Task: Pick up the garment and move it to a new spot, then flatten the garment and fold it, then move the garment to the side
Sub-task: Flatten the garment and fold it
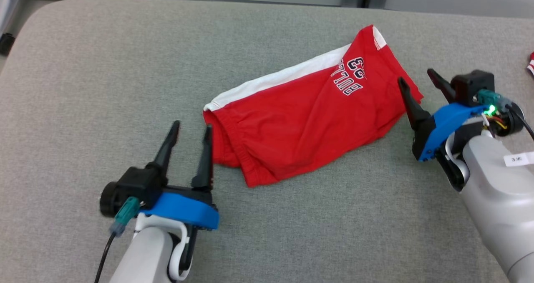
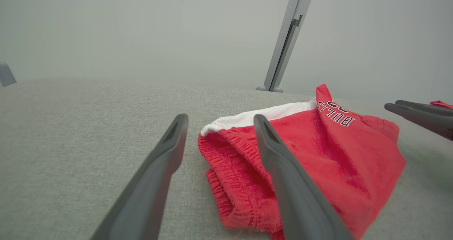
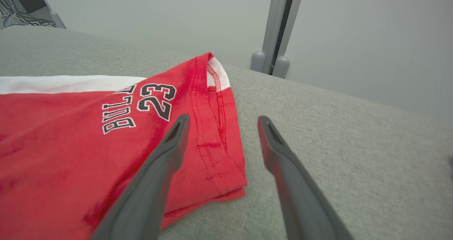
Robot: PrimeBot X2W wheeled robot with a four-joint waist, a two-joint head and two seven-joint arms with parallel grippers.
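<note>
A wide grey surface point(image 1: 83, 87) with a coarse woven cover and a rounded corner carries everything. Behind its far edge stands a pale metal post point(image 3: 277, 27) against a plain grey wall.

The garment point(image 1: 300, 124), a pair of red shorts in a soft, slightly fuzzy knit, lies near the middle of the surface, folded into a long slanted shape between the two grippers. A smooth white band point(image 1: 283, 76) runs along its far edge. The end toward the robot's left is a gathered, ribbed elastic waistband point(image 2: 226, 183). The end toward the right is a flat leg hem point(image 3: 219, 126) with two rows of red stitching. Near that hem a print point(image 3: 138, 107) in black letters outlined in white reads "BULLS" with "23" beside it, upside down in the head view.

The left gripper point(image 1: 192, 126) has its two long, dark, tapered fingers spread. They pinch nothing, and one finger sits just at the waistband's edge. The right gripper point(image 1: 416, 76) is likewise spread and grips nothing, with one finger over the hem corner and the other over bare surface. Each has a blue plastic mount on a pale grey forearm.

A white label point(image 1: 517, 160) on the right forearm has writing too small to read. A green light point(image 1: 491, 109) glows at that wrist. A scrap of red and white cloth point(image 1: 530, 64) shows at the far right edge.
</note>
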